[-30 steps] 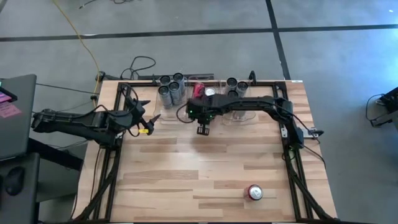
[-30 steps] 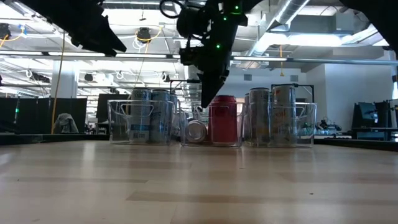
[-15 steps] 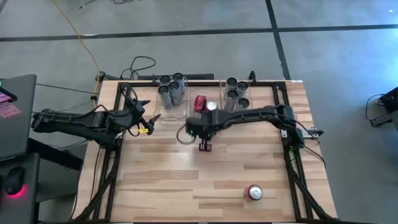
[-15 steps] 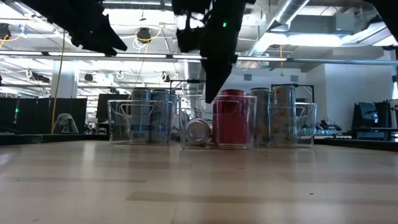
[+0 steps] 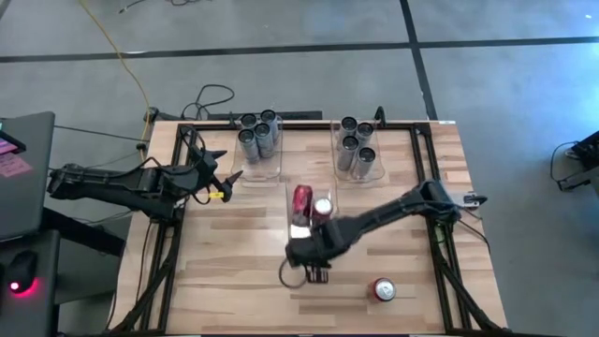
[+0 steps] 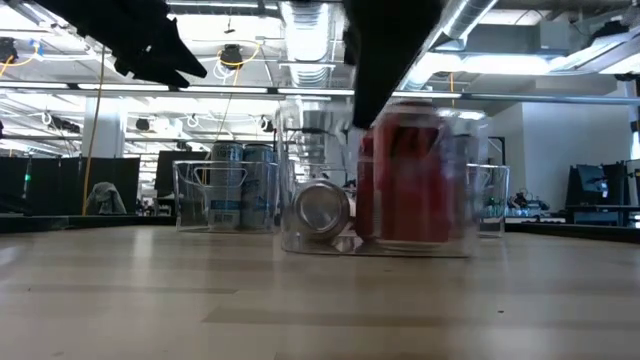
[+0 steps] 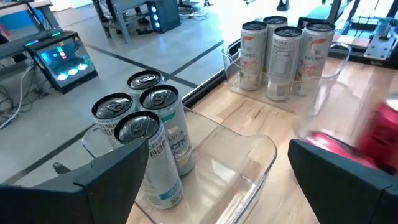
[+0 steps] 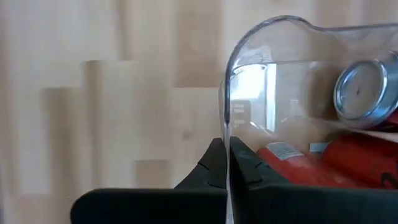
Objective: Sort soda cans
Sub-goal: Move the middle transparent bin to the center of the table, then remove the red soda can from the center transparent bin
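Wooden slats of the light butcher-block table (image 5: 234, 281) fill the overhead view, where the left gripper (image 5: 227, 178) hangs with its fingers spread wide near the left edge, holding nothing. Just beside it at the far edge stands a clear rectangular plastic bin (image 5: 264, 167) with four silver-grey soda cans (image 5: 257, 134) upright inside; the left wrist view alone shows their dark pull-tab tops (image 7: 138, 107) and printed labels close up.

At the table's centre, a second clear plastic bin (image 5: 310, 215) sits well forward of the other two, its near rim pinched between the closed fingers of the right gripper (image 5: 316, 273). Only the right wrist view shows that grip plainly: dark fingertips pressed together on the thin transparent wall (image 8: 227, 124). Inside this bin, the overhead view shows one red can lying on its side (image 5: 300, 199) and one red can upright with a silver top (image 5: 323, 207). The table-level view shows the lying can end-on (image 6: 319, 208) beside the standing one (image 6: 405, 185).

Farther right, a third clear bin (image 5: 360, 168) at the far edge holds four more silver-grey cans (image 5: 356, 136). A lone red soda can (image 5: 384, 289) stands near the front right, seen only from above.
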Available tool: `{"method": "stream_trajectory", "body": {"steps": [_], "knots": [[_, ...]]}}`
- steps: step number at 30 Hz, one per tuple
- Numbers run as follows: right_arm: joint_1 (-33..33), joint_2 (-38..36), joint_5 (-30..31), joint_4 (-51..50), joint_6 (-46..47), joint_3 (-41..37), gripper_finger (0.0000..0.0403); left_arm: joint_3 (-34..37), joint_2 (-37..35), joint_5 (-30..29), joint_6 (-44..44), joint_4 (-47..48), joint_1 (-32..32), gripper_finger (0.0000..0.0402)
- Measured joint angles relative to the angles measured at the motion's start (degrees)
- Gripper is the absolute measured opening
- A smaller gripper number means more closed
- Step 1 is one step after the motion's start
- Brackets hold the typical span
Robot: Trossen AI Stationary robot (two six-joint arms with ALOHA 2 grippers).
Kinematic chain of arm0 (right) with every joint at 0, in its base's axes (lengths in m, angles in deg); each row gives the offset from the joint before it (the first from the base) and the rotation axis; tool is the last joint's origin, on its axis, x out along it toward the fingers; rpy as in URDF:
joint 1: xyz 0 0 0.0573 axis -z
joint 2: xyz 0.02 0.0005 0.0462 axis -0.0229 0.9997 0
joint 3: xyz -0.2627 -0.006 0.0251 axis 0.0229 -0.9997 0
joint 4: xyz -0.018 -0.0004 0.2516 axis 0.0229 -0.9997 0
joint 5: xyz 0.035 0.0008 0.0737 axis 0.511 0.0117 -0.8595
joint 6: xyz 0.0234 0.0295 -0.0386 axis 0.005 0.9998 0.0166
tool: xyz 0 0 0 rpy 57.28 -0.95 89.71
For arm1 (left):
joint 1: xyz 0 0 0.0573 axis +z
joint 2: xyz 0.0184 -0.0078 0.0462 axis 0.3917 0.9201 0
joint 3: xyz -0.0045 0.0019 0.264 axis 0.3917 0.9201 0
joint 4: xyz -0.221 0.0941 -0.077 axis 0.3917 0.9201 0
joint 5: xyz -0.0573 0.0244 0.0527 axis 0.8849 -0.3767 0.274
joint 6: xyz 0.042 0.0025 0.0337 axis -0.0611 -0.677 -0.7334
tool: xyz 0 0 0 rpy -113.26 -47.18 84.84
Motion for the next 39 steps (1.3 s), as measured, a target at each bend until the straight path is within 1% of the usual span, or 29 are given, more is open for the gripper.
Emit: {"method": "stream_trajectory", "body": {"steps": [3, 6, 9, 14, 18, 21, 25, 27, 28, 31, 33, 35, 39], "knots": [[-2.67, 0.07, -0.3, -0.09, -0.53, 2.28, 0.0026, 0.0, 0.0, 0.53, 0.94, -0.8, 0.0, 0.038], [-3.89, -0.05, -0.21, 0.76, -0.72, 4.46, 0.0059, 0.0, 0.0, 2.32, 1.45, -1.28, 0.0, 0.038], [-3.75, -0.25, 0.81, 0.35, -0.73, 5.99, 0.0097, 0.0, 0.0, 2.81, 1.49, -1.46, 0.0, 0.038], [-2.36, -0.25, 2.6, -0.25, -0.06, 6.34, 0.0165, 0.02, 0.0, 2.95, 0.57, -1.42, 0.0, 0.038], [-0.37, -0.68, 2.72, -2.82, 4.29, 6.34, 0.0215, 0.02, 0.0, 2.97, 0.08, -1.08, 0.01, 0.038], [1.1, -2.0, 4.71, -7.04, 8.05, 6.34, 0.0247, 0.04, 0.0, 2.99, -0.35, -1.09, 0.0, 0.038], [3.04, -3.47, 5.58, -14.63, 13.81, 6.36, 0.0277, 0.07, 0.0, 2.98, -0.35, -1.09, 0.0, 0.038], [3.87, -3.8, 5.52, -18.38, 18.49, 6.36, 0.0288, 0.07, 0.0, 2.99, -0.18, -1.09, 0.0, 0.038], [4.44, -3.84, 5.07, -19.76, 21.39, 6.36, 0.0294, 0.07, 0.0, 3.0, -0.18, -1.09, 0.0, 0.038], [6.22, -3.86, 0.14, -21.24, 28.94, 6.36, 0.0314, 0.07, 0.0, 3.01, -0.15, -1.11, 0.0, 0.038], [7.35, -3.86, -4.54, -20.46, 31.85, 6.36, 0.033, 0.07, 0.0, 2.99, -0.2, -1.12, 0.0, 0.038], [8.2, -3.86, -7.74, -19.43, 33.79, 6.36, 0.035, 0.07, -0.02, 3.01, -0.2, -1.14, 0.0, 0.038], [8.86, -3.86, -8.28, -19.66, 37.4, 6.36, 0.0389, 0.07, -0.02, 3.01, -1.52, -0.99, 0.0, 0.038]]}}
